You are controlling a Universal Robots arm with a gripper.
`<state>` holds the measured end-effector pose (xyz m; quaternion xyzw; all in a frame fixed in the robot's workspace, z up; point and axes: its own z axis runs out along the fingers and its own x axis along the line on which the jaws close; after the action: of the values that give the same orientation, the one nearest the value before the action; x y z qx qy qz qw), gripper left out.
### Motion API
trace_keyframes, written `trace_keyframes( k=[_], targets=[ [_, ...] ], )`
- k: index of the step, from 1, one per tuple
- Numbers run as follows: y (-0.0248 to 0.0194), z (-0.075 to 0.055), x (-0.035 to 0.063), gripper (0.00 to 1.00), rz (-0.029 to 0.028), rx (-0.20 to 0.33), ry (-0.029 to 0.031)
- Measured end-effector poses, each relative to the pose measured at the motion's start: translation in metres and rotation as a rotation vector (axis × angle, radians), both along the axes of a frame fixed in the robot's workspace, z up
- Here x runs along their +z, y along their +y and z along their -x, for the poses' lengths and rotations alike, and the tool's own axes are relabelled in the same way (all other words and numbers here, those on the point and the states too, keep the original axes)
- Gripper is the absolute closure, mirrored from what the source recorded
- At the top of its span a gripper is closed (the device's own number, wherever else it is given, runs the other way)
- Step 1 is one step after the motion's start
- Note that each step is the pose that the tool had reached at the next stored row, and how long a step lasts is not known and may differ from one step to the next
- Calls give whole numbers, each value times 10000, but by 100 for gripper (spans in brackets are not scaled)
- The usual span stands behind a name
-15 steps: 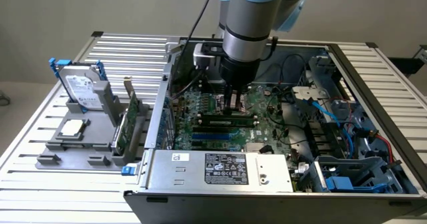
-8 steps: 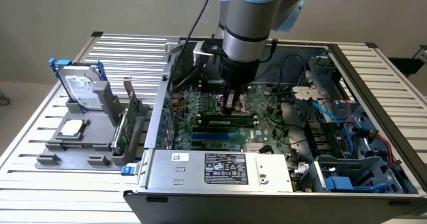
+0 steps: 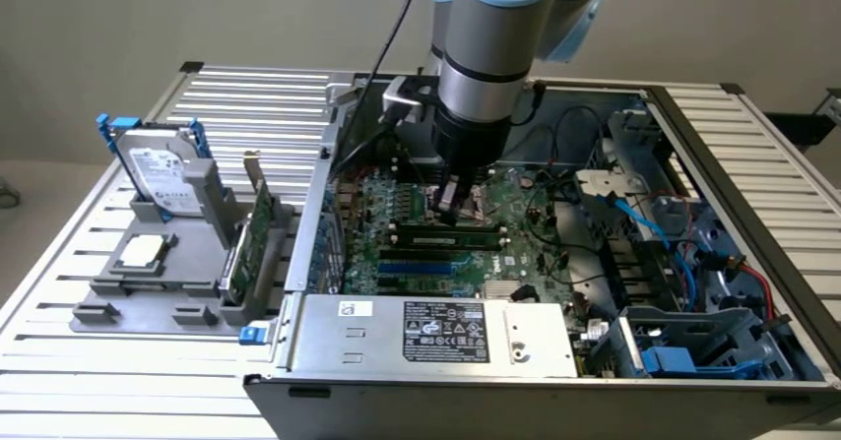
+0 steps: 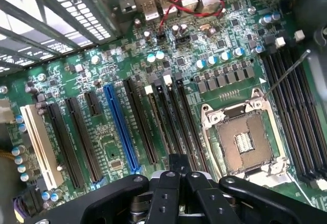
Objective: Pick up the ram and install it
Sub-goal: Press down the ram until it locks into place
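Claw: black metal claw (image 4: 176, 165) w/ jointed linkage arms, closest to the wrist cam; its two fingers are pressed together, no gap, nothing seen between them.
Claw, ext. view: claw (image 3: 451, 202) hangs from the silver-grey arm, down inside the open PC case, tip right over the memory slots.
Ram: long thin dark-green ram stick (image 3: 447, 234) w/ black chips lies along the slots directly under the claw tip; can't tell if they touch or if it's fully seated.
Mobo: green circuit board (image 4: 102, 70), matte, crowded w/ shiny round capacitors.
Slots, wrist view: long black plastic slots, one glossy blue slot (image 4: 120, 127), one cream-white slot (image 4: 38, 142).
Socket: square metal-framed CPU socket (image 4: 242, 139), bare, gold-tinted contacts in the middle.
Wire: twisted red-black wire (image 4: 189, 1) looped near the rear ports.
PSU, ext. view: dull silver sheet-metal PSU box (image 3: 434, 332) w/ black label, at the case's near edge.
Side rack, ext. view's left: grey plastic holder (image 3: 145, 292) w/ upright hard drive in blue-handled caddy (image 3: 164, 179) and broad green expansion card (image 3: 256, 238) on edge.
Table: ribbed aluminium slat table (image 3: 250, 95) under everything.
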<state>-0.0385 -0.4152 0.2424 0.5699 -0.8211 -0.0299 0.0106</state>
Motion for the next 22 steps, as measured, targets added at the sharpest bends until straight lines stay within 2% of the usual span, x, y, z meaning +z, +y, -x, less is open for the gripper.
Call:
trace_keyframes(
  k=[2, 7, 10, 13, 22],
  targets=[
    [-1, 1, 0, 89, 11, -214, -37],
    [1, 0, -2, 89, 31, -732, -244],
    [0, 0, -4, 89, 52, -1054, -340],
    [0, 0, -8, 89, 63, -1486, -362],
    [0, 0, -24, 89, 89, -3090, -359]
  ],
)
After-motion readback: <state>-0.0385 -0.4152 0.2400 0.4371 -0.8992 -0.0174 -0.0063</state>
